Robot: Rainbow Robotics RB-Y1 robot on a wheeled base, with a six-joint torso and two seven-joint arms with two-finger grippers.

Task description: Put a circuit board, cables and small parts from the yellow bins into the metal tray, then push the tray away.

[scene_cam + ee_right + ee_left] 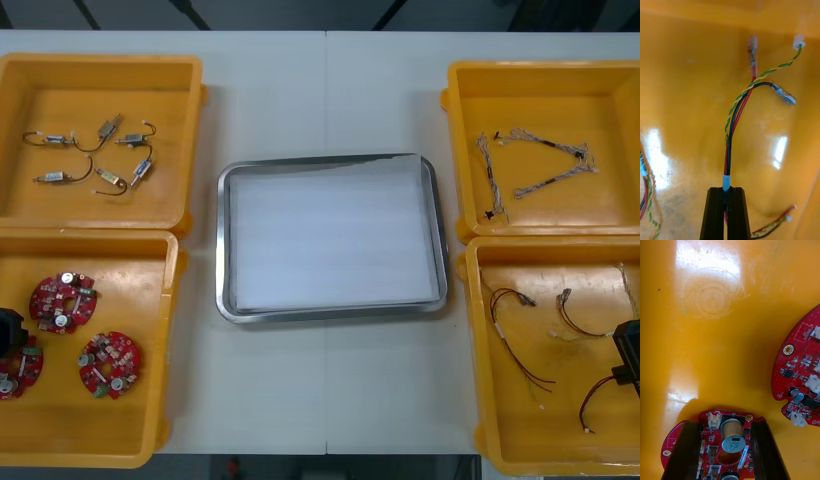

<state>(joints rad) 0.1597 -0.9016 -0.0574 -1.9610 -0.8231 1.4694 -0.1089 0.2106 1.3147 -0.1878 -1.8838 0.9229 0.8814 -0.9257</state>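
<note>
Round red circuit board (pixel 727 444) under the wide-open left gripper (pixel 724 426) (front view's lower left); right gripper (pixel 726 189), seen from its wrist, pinches a red-black-yellow cable (pixel 732 123).

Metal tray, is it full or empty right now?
Empty. The metal tray shows just its white inside; the circuit boards, cables and small metal parts are all in the yellow bins.

Light table (pixel 300 70): metal tray (pixel 224 250) at centre, two yellow bins (pixel 100 90) each side.
</note>
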